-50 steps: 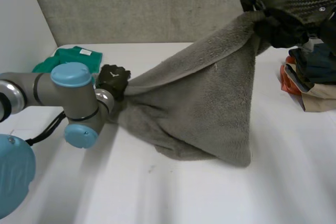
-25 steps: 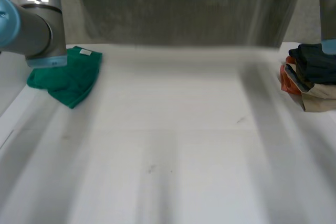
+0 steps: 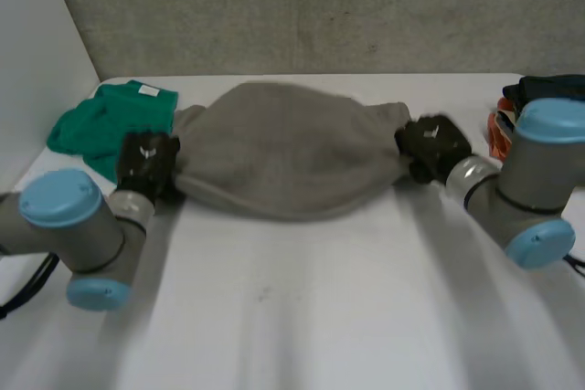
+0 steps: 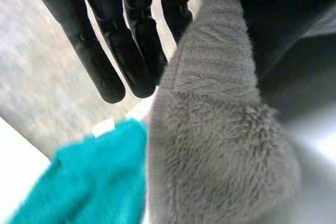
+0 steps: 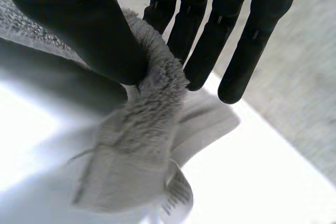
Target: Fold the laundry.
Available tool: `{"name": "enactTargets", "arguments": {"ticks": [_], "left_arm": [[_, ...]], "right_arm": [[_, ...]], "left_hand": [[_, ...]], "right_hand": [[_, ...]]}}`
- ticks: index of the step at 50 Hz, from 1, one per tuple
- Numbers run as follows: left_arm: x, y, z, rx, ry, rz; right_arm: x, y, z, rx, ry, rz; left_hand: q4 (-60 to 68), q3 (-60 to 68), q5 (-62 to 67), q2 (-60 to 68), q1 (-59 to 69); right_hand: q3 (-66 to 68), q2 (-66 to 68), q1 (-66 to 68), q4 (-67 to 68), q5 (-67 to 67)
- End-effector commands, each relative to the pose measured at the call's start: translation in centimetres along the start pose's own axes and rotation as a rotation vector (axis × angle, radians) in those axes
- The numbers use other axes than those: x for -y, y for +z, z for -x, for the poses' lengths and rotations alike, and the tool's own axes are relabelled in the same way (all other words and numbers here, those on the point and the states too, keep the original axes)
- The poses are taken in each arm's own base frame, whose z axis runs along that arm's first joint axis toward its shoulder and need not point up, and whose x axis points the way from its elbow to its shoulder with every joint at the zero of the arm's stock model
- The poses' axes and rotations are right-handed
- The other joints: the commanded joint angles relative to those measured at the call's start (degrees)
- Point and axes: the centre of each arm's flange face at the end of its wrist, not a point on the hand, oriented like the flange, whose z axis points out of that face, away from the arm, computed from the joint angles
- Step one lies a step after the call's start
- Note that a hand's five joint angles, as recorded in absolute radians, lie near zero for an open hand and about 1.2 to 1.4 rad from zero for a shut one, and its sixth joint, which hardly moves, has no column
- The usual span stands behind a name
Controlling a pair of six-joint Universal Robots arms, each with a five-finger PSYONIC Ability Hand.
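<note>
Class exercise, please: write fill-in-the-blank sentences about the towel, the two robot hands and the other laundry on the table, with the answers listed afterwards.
1. The left hand and the right hand each pinch one end of the ____ towel.
2. Beside the left hand lies a crumpled cloth whose colour is ____.
3. The towel rests on a table whose colour is ____.
4. The pile of folded clothes sits nearer the ____ hand.

Missing words: grey; green; white; right.
</note>
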Motion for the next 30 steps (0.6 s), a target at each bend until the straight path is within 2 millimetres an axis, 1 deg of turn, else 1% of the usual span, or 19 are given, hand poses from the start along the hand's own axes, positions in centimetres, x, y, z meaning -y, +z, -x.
{"name": "enactTargets", "arguments": {"ticks": [1, 5, 11, 16, 18, 19, 21, 23, 26, 27, 28, 30], "left_arm": [[-0.9, -0.6, 0.4, -0.009, 0.061, 0.052], [0.1, -1.2, 0.8, -0.006, 0.062, 0.046], [0.1, -2.1, 1.5, -0.003, 0.051, 0.083], [0.0, -2.8, 2.5, 0.006, 0.045, 0.114], [0.0, -3.0, 2.8, 0.003, 0.044, 0.121], [0.0, -3.1, 3.0, -0.003, 0.042, 0.125], [-0.1, -3.3, 3.2, -0.01, 0.044, 0.126], [0.2, -3.4, 3.5, -0.015, 0.039, 0.122], [0.4, -3.6, 3.7, -0.023, 0.039, 0.125], [0.6, -3.8, 3.8, -0.024, 0.036, 0.131], [0.8, -3.8, 3.9, -0.024, 0.035, 0.131], [1.0, -3.9, 4.0, -0.026, 0.031, 0.135]], "right_arm": [[-1.1, -0.6, 0.7, 0.033, 0.01, 0.087], [-0.8, -1.1, 0.8, 0.04, 0.015, 0.102], [-0.7, -1.6, 0.2, 0.038, 0.032, 0.133], [-1.2, -1.8, -0.6, 0.028, 0.05, 0.162], [-1.4, -1.8, -0.8, 0.024, 0.056, 0.167], [-1.5, -1.8, -1.0, 0.018, 0.065, 0.171], [-1.7, -1.7, -1.2, 0.016, 0.073, 0.173], [-1.9, -1.7, -1.4, 0.013, 0.087, 0.179], [-1.8, -1.8, -1.6, 0.012, 0.107, 0.189], [-1.7, -1.9, -1.9, 0.008, 0.128, 0.199], [-1.7, -2.0, -2.1, 0.004, 0.144, 0.206], [-1.5, -2.1, -2.5, 0.002, 0.176, 0.218]], "left_hand": [[-21.93, -21.95, -22.03, -21.95, -21.27], [-24.47, -24.49, -24.57, -24.49, -23.81], [-24.47, -24.5, -24.57, -24.49, -23.82], [-18.93, -18.96, -19.03, -18.95, -18.27], [-12.57, -12.59, -12.67, -12.59, -11.91], [-2.04, -2.06, -2.14, -2.05, -1.38], [6.6, 6.57, 6.5, 6.58, 7.25], [19.03, 19.0, 18.93, 19.01, 19.68], [19.08, 19.05, 18.98, 19.06, 19.73], [19.08, 19.05, 18.98, 19.06, 19.73], [19.08, 19.05, 18.98, 19.06, 19.73], [19.08, 19.05, 18.98, 19.06, 19.73]], "right_hand": [[11.94, 12.78, 16.74, 11.37, 11.57], [11.94, 12.78, 16.74, 11.37, 11.57], [11.94, 12.78, 16.74, 11.37, 11.57], [11.94, 12.78, 16.74, 11.37, 11.57], [11.94, 12.78, 16.74, 11.37, 11.57], [11.94, 12.78, 16.74, 11.37, 11.57], [11.75, 12.59, 16.56, 11.19, 11.39], [-4.47, -3.63, 0.33, -5.04, -4.84], [-19.82, -18.98, -15.01, -20.38, -20.18], [-33.03, -32.19, -28.23, -33.6, -33.4], [-37.16, -36.32, -32.35, -37.72, -37.52], [-38.37, -37.54, -33.57, -38.94, -38.74]]}}
